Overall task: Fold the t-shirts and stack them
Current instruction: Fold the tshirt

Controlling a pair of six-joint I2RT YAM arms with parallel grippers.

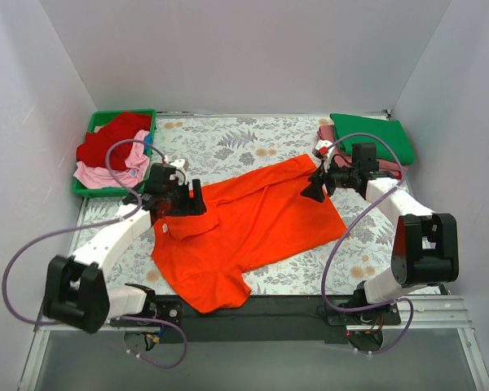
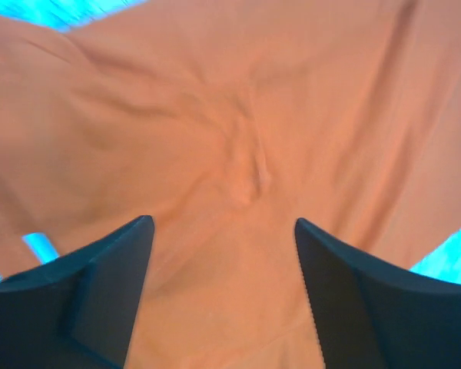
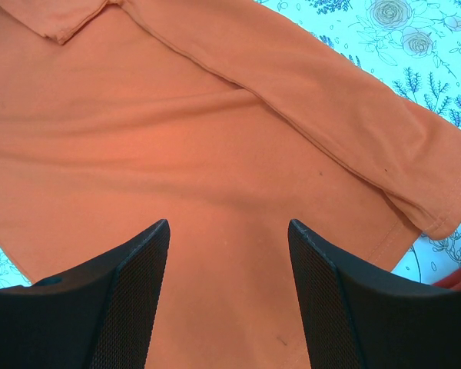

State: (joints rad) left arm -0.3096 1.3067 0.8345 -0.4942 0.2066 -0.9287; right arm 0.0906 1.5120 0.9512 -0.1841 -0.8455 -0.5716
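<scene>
A bright orange collared t-shirt (image 1: 253,228) lies spread on the flowered table cloth, collar toward the left. My left gripper (image 1: 194,199) is open over its collar end; the left wrist view shows the orange cloth (image 2: 238,138) under the open fingers (image 2: 100,284). My right gripper (image 1: 316,186) is open over the shirt's hem end; the right wrist view shows the body beyond the open fingers (image 3: 123,292). Folded green (image 1: 375,134) and pink and red shirts (image 1: 326,138) are stacked at the back right. Red (image 1: 110,140) and light pink (image 1: 106,173) shirts lie in the tray.
A green plastic tray (image 1: 94,124) stands at the back left with the unfolded shirts. White walls close in the table on three sides. A black rail (image 1: 253,308) runs along the near edge by the arm bases.
</scene>
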